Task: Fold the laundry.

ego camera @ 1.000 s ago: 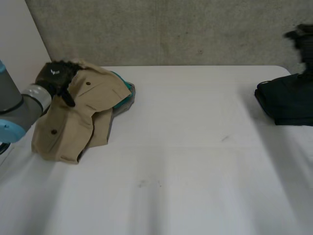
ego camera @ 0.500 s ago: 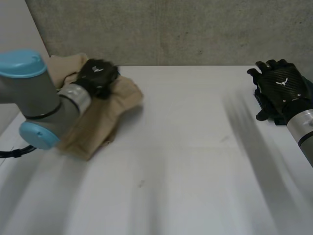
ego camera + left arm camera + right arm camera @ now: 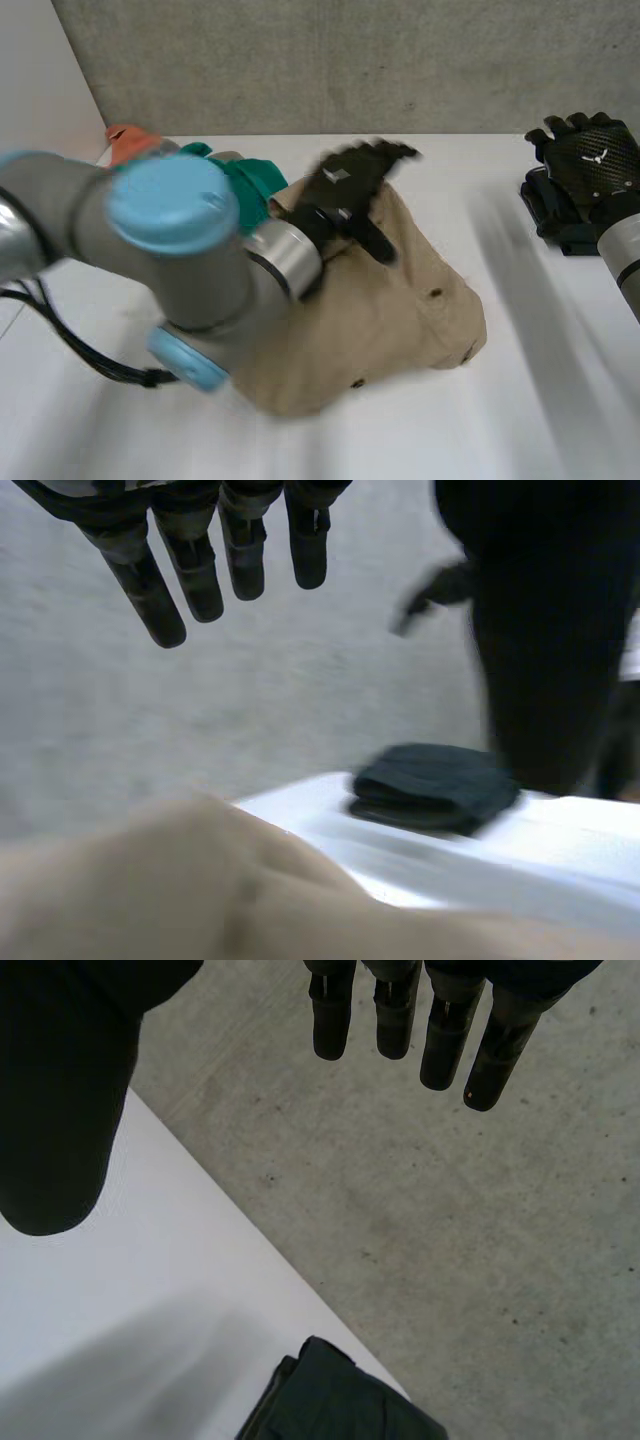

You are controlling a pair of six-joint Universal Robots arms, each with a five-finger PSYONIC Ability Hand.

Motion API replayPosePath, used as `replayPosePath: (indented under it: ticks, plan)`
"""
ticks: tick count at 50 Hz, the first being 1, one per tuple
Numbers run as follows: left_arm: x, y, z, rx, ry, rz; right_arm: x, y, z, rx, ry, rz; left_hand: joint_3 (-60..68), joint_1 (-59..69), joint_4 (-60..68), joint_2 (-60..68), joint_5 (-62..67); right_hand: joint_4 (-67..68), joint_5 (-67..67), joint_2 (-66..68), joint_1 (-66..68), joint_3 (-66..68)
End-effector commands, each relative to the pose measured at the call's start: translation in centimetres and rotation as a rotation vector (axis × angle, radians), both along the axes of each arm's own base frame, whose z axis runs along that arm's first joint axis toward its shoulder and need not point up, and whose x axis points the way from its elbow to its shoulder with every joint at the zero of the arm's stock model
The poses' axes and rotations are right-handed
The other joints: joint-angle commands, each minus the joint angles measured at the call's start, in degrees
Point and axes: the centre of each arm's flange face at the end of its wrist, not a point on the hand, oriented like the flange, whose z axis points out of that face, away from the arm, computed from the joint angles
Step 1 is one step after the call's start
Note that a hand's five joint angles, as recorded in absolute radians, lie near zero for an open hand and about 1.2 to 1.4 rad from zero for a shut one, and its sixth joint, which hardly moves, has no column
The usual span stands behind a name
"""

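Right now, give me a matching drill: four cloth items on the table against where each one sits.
Items:
1 tan garment
2 teal cloth
3 dark folded garment
4 orange cloth

Places:
A far-left corner of the table
B under the open left robot hand
C at the right edge, by the open right robot hand
D between the orange and tan items

Pairs: 1-B, 2-D, 3-C, 4-A

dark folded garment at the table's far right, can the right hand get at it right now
Probably yes: the right hand hovers open right beside the dark folded garment, and nothing lies between them.
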Motion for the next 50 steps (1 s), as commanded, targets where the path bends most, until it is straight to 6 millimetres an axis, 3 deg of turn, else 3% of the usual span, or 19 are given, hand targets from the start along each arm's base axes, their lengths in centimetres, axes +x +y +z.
replayPosePath:
  ticks: [1,7,13,20,23,26,31,37,41,47,50]
  plan:
    - [7.2,-5.5,3.7,-0.052,0.016,0.216,0.2,0.9,-0.5,0.146,0.012,0.016,0.9,1.8,1.3,1.0,1.6,-3.4,-3.4,-2.4,-1.4,-2.2]
    - [8.2,-5.8,2.5,-0.056,-0.097,0.24,0.5,2.1,-0.8,0.391,-0.087,0.021,1.2,2.1,1.6,1.3,1.9,-3.4,-3.4,-2.4,-1.4,-2.2]
    - [9.2,-6.1,1.3,-0.164,-0.319,0.253,1.1,3.0,-1.8,0.584,-0.21,0.076,1.2,2.1,1.6,1.3,1.9,-3.4,-3.4,-2.4,-1.4,-2.2]
    - [11.4,-9.3,-0.2,-0.23,-0.449,0.323,2.4,4.7,-3.3,0.625,-0.182,0.15,1.9,2.8,2.3,2.0,2.6,-3.4,-3.4,-2.4,-1.4,-2.2]
    - [11.5,-11.7,-2.8,-0.2,-0.476,0.332,3.9,5.8,-4.5,0.614,-0.154,0.199,2.3,3.1,2.7,2.3,2.9,-3.4,-3.4,-2.4,-1.4,-2.2]
    - [11.2,-12.6,-4.5,-0.18,-0.487,0.318,4.7,6.4,-5.4,0.595,-0.132,0.216,2.4,3.3,2.8,2.5,3.1,-3.4,-3.4,-2.4,-1.4,-2.2]
    - [10.7,-14.6,-7.9,-0.182,-0.538,0.294,5.1,6.5,-6.4,0.559,-0.084,0.175,3.6,4.5,4.0,3.7,4.3,-3.4,-3.4,-2.4,-1.4,-2.2]
    - [10.0,-16.7,-10.4,-0.278,-0.588,0.294,5.8,7.2,-7.1,0.542,-0.028,0.167,5.8,6.6,6.2,5.9,6.4,-3.4,-3.4,-2.4,-1.4,-2.2]
    - [9.8,-18.3,-11.8,-0.343,-0.59,0.317,5.9,7.3,-7.3,0.534,-0.026,0.168,12.7,13.5,13.1,12.8,13.3,-3.4,-3.4,-2.4,-1.4,-2.2]
    - [10.3,-21.2,-12.9,-0.397,-0.583,0.387,5.9,7.3,-7.4,0.528,-0.025,0.162,65.1,66.0,65.5,65.2,65.8,-3.4,-3.4,-2.4,-1.4,-2.2]
    - [12.5,-23.3,-12.4,-0.406,-0.604,0.49,5.8,7.3,-7.3,0.526,-0.024,0.153,65.8,66.7,66.2,65.9,66.5,-3.4,-3.4,-2.4,-1.4,-2.2]
